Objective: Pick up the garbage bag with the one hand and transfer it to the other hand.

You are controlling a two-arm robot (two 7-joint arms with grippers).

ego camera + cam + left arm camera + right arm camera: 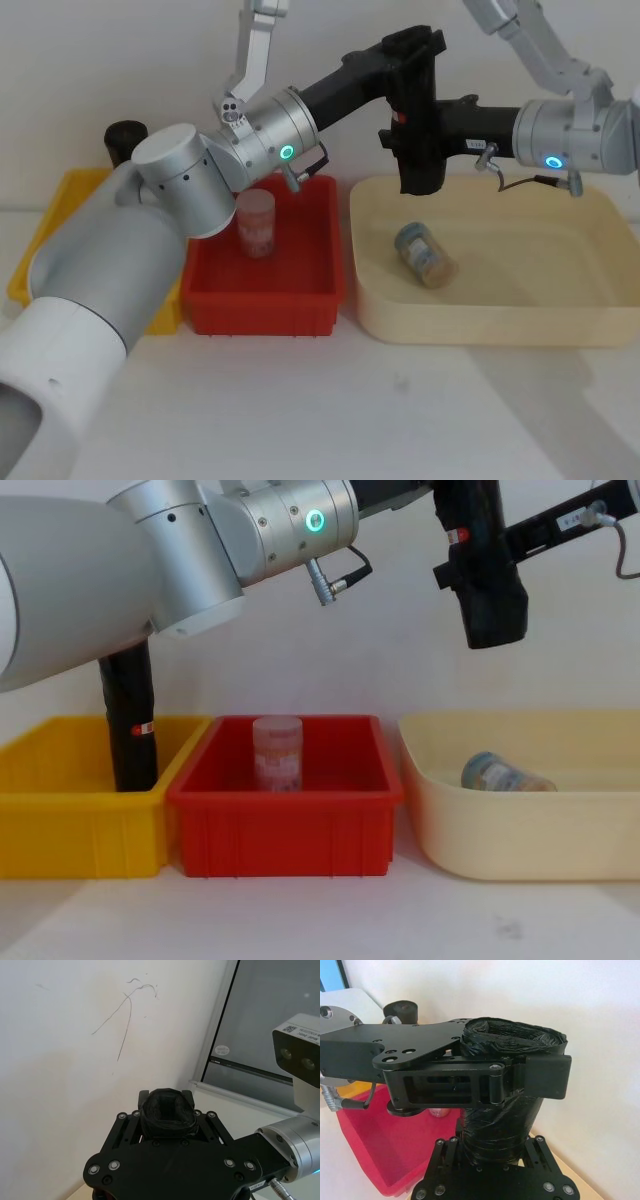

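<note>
The garbage bag [420,150], a tall black roll, hangs upright in the air over the cream tray [480,325]. My green-ringed left gripper [412,50] is shut on its top end, and the left wrist view looks down on the roll's crumpled end [167,1112] between the fingers. My blue-ringed right gripper [404,135] comes in from the right and is shut on the roll's middle, by the red label. In the right wrist view the roll [505,1120] stands between my own fingers, with the left gripper's pad [545,1077] clamped higher up.
A second black roll [128,720] stands in the yellow bin [70,810]. A pink jar [277,752] stands in the red bin [280,830]. A blue-lidded jar [500,773] lies on its side in the cream tray, below the held roll.
</note>
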